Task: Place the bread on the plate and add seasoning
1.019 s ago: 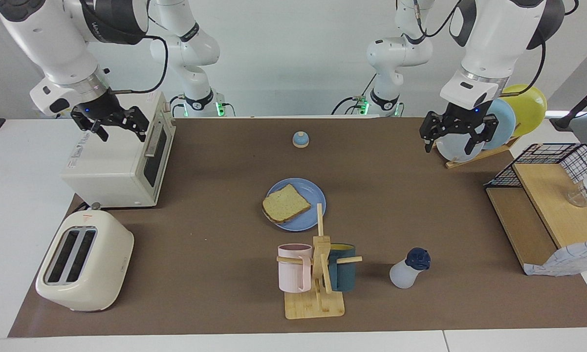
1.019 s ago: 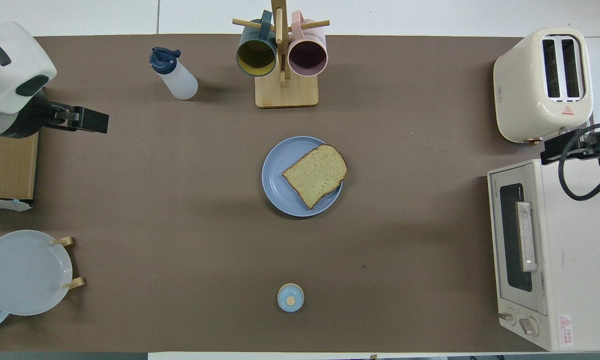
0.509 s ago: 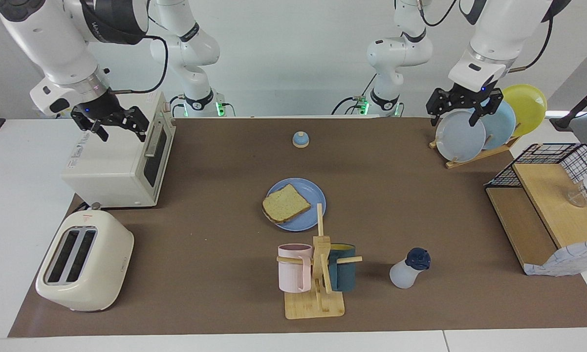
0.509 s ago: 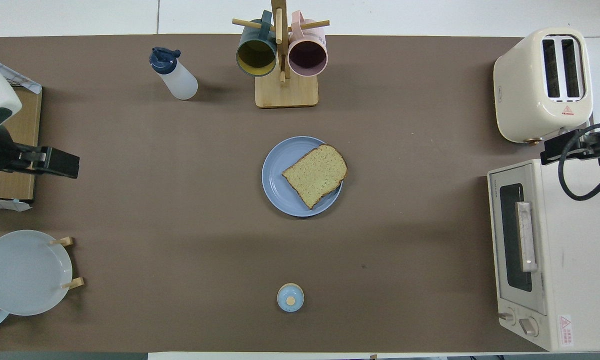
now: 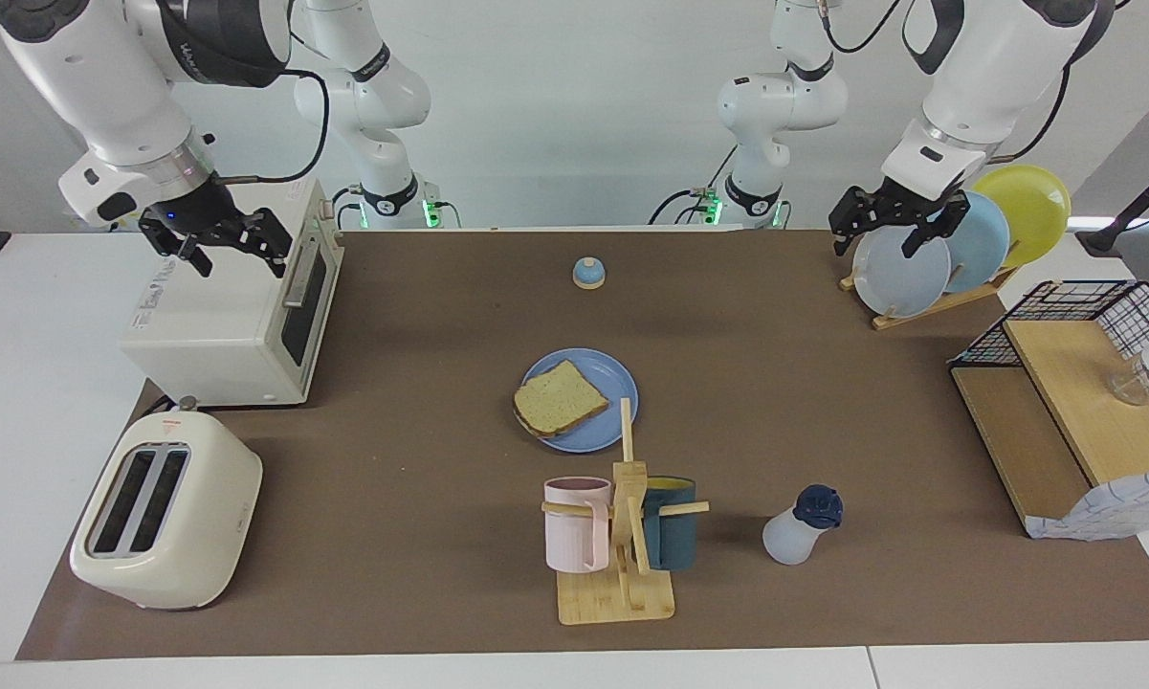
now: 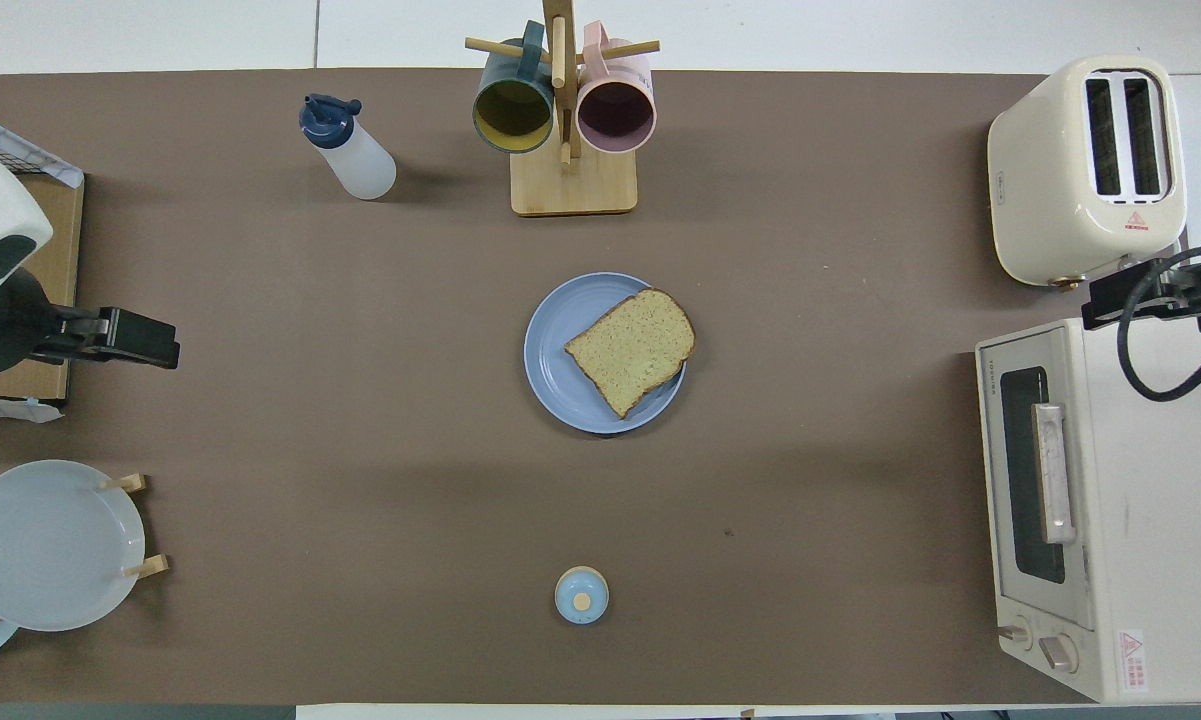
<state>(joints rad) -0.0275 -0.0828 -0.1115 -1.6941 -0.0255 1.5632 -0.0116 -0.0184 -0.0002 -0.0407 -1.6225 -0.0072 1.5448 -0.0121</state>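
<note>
I have the bread (image 5: 560, 397) lying on the plate (image 5: 608, 375) in the middle of the table, one corner of the slice just overhanging the rim, so I judge the first half of the job done. The seasoning (image 5: 802, 524) stands upright and untouched beside the mug rack (image 5: 622, 536), farther from the robots than the plate and toward the left arm's end. What has changed over the last second is my left gripper (image 5: 883, 223): it has pulled back toward the left arm's base, and now hangs in front of the upright plates in the plate rack (image 5: 928, 251), its claw released and empty. That takes it away from the bottle rather than toward it, so I read it as a retreat or a re-aim, not an approach. My right gripper (image 5: 222, 251) has not moved; it waits over the toaster oven (image 5: 239, 316), claw likewise spread and holding nothing. The toaster (image 5: 165, 512) and the small bell (image 5: 588, 273) sit undisturbed. Next I would need to bring the left arm down to the bottle, clear of the mug rack's pegs.
</note>
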